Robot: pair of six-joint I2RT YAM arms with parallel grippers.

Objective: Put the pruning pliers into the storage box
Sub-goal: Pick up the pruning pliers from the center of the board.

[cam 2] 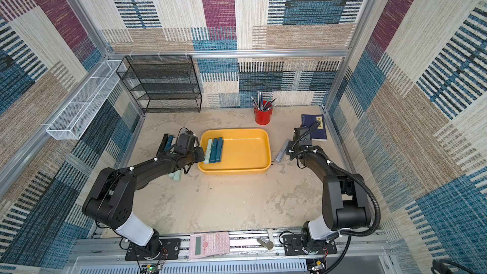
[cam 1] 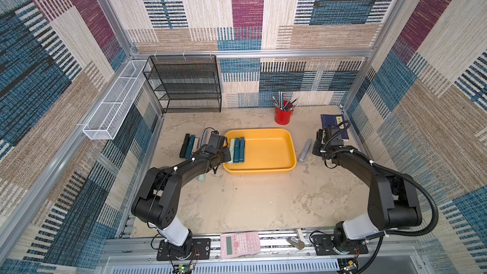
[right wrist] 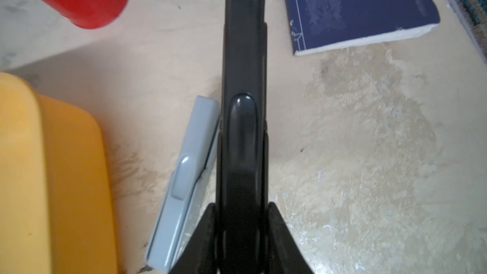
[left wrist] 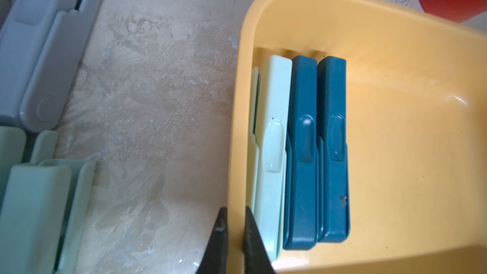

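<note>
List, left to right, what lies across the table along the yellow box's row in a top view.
Black pliers → teal pliers → storage box holding mint pliers, then two teal pairs → grey pliers → right hand, shut on a black pair.
</note>
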